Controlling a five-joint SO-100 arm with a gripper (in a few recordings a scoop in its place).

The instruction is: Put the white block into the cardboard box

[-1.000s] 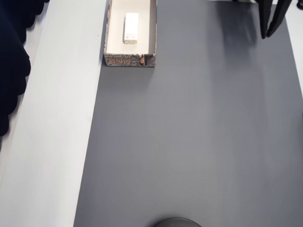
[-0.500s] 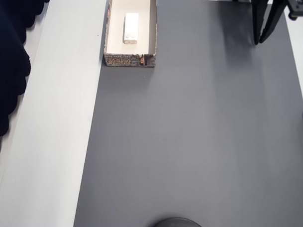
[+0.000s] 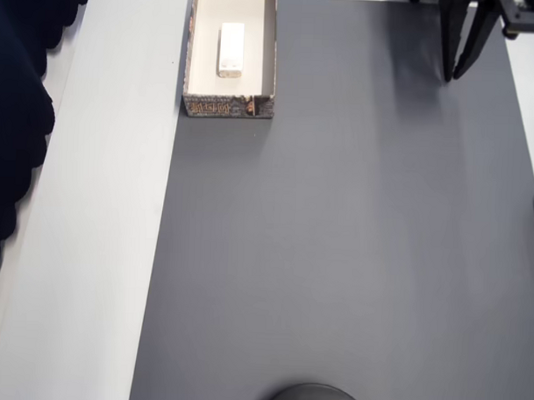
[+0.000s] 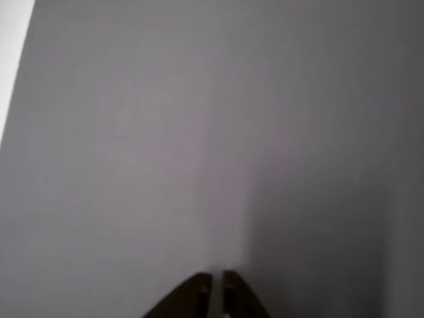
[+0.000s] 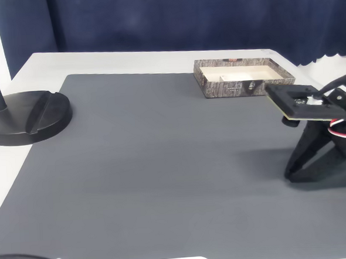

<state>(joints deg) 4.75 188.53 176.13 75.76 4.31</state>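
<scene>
The white block lies lengthwise inside the cardboard box at the top left of the overhead view; the box stands at the far edge of the grey mat in the fixed view. My gripper hovers over the mat's top right corner, far to the right of the box. Its black fingers meet at the tips with nothing between them. The wrist view shows the same tips almost touching over bare grey mat. Seen from the fixed view, the gripper points down at the mat on the right.
A black round stand base sits at the mat's left edge in the fixed view, and pokes in at the overhead view's bottom edge. A dark curtain hangs along the white table strip. The grey mat spreads between.
My gripper has shifted a little left and lower in the overhead view. The block and the box have stayed put.
</scene>
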